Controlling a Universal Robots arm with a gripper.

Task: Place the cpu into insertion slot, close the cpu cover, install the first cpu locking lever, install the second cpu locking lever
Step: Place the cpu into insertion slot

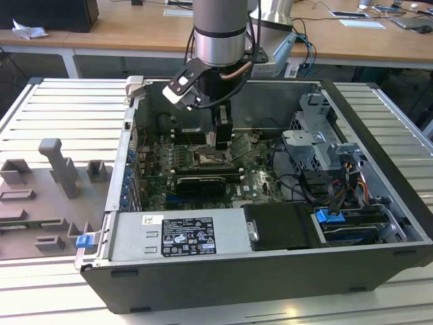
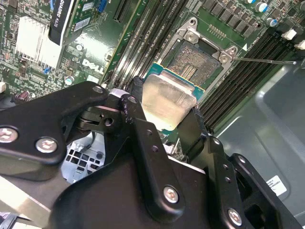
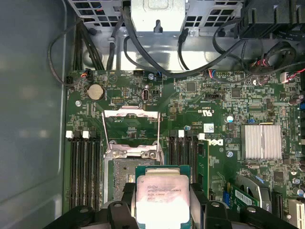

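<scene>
Gripper (image 2: 167,106): fingers (image 3: 127,193) closed onto opposite edges of the cpu (image 3: 162,198), firm pinch, nothing else in hand. In both wrist views the cpu hangs over the near edge of the insertion slot (image 3: 123,175), not seated. We can't tell its height above the slot.

Risks as we judge them:
- The slot's contact field is bare, and the cpu sits offset toward one side. Lowered skewed, it could bend the contacts.
- In the second wrist view the chip looks slightly tilted in the grip. One corner landing first could make it jam or slip.
- We can't confirm notch orientation from here.
- The cpu cover (image 3: 131,113) stands flipped open just behind the slot. A thin wire locking lever (image 2: 267,60) sticks out from a slot corner. Either could snag a finger.
- Memory slots (image 3: 86,167) flank the slot closely, so there's little side clearance.

Writing: there are printed lines on the cpu face, a white logo on the motherboard (image 3: 209,114), and a small sticker (image 3: 208,128) beside it. Farther out is a big black label on the power supply (image 1: 179,233). We aren't transcribing any of it.

Beyond that come the finned heatsink (image 3: 261,142), the open case (image 1: 379,277) and grey fixtures (image 1: 57,162) on the exterior view's left.
</scene>
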